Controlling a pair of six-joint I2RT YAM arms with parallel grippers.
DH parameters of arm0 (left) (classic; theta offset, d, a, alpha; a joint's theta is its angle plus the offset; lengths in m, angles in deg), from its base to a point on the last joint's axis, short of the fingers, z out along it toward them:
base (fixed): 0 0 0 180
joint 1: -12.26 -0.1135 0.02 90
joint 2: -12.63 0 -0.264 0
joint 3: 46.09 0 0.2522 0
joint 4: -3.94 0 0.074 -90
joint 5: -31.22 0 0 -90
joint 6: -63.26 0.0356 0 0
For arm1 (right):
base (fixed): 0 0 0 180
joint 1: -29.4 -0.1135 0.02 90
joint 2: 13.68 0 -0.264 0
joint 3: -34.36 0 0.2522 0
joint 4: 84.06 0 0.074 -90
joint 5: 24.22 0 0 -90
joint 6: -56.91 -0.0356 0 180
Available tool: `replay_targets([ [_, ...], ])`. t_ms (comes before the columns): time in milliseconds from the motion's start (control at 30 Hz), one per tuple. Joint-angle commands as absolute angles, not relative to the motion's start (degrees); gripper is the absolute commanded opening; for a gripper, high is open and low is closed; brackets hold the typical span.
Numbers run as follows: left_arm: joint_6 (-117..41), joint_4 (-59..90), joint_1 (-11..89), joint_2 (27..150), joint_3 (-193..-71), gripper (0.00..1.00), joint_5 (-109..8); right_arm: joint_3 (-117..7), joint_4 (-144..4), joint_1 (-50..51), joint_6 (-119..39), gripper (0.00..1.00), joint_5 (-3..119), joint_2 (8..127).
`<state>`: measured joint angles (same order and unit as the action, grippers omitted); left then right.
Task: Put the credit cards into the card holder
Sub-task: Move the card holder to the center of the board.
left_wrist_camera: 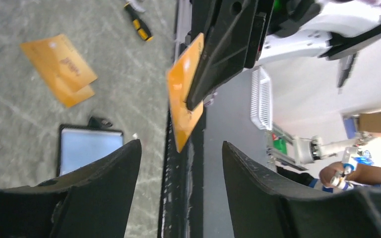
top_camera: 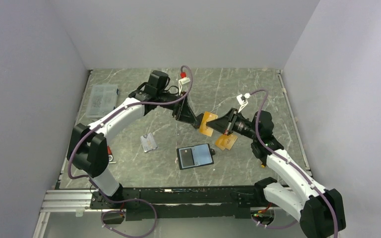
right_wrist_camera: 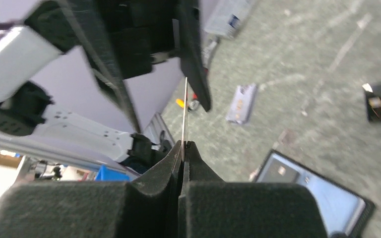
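Observation:
An orange credit card [top_camera: 207, 123] hangs in the air over the middle of the table, and my right gripper [top_camera: 226, 125] is shut on its right edge. The right wrist view shows it edge-on as a thin line [right_wrist_camera: 184, 114] rising from the closed jaws of that gripper [right_wrist_camera: 183, 145]. My left gripper [left_wrist_camera: 181, 148] is open, and the card's lower corner [left_wrist_camera: 182, 106] sits just beyond its spread fingertips without touching them. Two more orange cards [top_camera: 225, 142] lie overlapped on the table. The black card holder [top_camera: 195, 156] lies open, with its bluish pockets facing up.
A small clear plastic sleeve [top_camera: 148, 143] lies left of the card holder. A clear box of screws [top_camera: 103, 96] stands at the back left. A yellow-handled screwdriver [left_wrist_camera: 139, 22] lies near the table's edge. Both arms meet over the table's middle.

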<state>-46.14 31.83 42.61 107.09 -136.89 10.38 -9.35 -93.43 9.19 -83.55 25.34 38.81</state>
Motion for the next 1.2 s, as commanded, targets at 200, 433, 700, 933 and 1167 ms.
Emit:
replay_targets([
  [200, -15.68, 51.43, 43.12, 109.42, -129.22, 0.62, -5.89, -6.12, -71.26, 8.10, -72.70, 0.00, 35.44, 42.85],
  [433, -11.96, 47.24, 44.10, 112.73, -122.06, 0.59, -11.79, -7.77, -63.14, 2.47, -68.70, 0.00, 46.46, 46.67],
  [700, -21.53, 39.04, 44.36, 114.50, -115.23, 0.60, -10.98, -9.58, -59.25, -2.05, -67.16, 0.00, 56.43, 49.97],
  [933, -25.20, 36.47, 44.47, 114.94, -113.79, 0.59, -13.42, -10.23, -57.85, -2.16, -65.55, 0.00, 57.65, 50.44],
  [1167, -23.55, 38.94, 44.96, 115.39, -115.77, 0.57, -23.25, -9.00, -61.81, -2.27, -66.65, 0.00, 55.13, 52.34],
])
